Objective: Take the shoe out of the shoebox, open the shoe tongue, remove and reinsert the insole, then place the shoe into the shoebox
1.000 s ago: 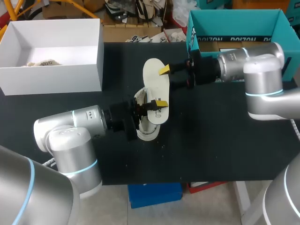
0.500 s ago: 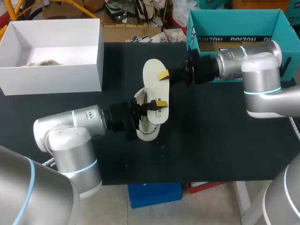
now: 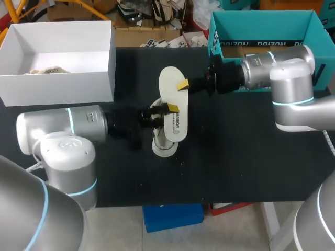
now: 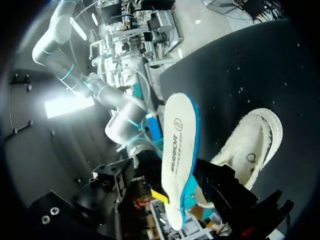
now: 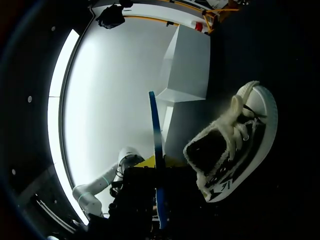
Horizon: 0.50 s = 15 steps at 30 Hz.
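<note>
A white insole (image 3: 171, 99) with a blue edge hangs above the middle of the black table. My right gripper (image 3: 183, 83) is shut on its far end, coming in from the right. In the right wrist view the insole (image 5: 155, 130) shows edge-on, pinched in that gripper (image 5: 156, 172). My left gripper (image 3: 165, 111) stands open at the insole's left side, about halfway along it. The cream fleece-lined shoe (image 3: 163, 146) lies on the table below the insole's near end. From the left wrist, the insole (image 4: 177, 150) stands ahead with the shoe (image 4: 250, 145) beside it.
A white open box (image 3: 63, 86) sits at the table's back left, also in the right wrist view (image 5: 185, 65). A teal open box (image 3: 251, 39) stands at the back right, behind my right arm. Bare black table (image 3: 235, 157) lies in front of the shoe.
My right gripper closed on the insole's far end. My left gripper opened and let go of the insole, and its arm drew back to the left.
</note>
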Tool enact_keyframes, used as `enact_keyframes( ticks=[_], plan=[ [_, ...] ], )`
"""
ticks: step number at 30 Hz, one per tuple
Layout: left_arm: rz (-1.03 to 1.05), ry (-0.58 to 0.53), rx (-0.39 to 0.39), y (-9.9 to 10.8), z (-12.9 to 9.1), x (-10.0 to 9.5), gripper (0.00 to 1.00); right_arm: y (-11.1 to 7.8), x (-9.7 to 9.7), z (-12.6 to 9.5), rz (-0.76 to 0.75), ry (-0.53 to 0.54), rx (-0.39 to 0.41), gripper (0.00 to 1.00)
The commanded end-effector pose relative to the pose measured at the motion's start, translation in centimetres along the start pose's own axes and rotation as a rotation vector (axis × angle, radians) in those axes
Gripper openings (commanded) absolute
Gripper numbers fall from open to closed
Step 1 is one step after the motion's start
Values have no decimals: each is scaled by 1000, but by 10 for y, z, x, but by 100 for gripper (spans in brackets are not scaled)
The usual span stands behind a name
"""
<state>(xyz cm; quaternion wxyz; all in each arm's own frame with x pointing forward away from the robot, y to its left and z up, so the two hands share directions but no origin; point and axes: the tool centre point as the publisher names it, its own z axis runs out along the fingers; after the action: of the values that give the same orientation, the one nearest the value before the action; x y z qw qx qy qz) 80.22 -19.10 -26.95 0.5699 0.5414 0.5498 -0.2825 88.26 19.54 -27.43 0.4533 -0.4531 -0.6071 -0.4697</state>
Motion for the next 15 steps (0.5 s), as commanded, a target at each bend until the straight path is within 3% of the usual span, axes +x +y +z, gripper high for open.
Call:
enact_keyframes(
  ticks=[1,7,10,15],
  plan=[
    [100,275,121,8,-43,-6,100,1,0,1,1,-2,2,0],
    [348,474,167,20,-55,-18,100,1,0,1,1,-2,2,0],
    [511,606,221,18,-51,-27,100,1,0,1,1,-2,2,0],
    [651,702,214,15,-35,-46,100,1,0,1,1,-2,2,0]
  ],
)
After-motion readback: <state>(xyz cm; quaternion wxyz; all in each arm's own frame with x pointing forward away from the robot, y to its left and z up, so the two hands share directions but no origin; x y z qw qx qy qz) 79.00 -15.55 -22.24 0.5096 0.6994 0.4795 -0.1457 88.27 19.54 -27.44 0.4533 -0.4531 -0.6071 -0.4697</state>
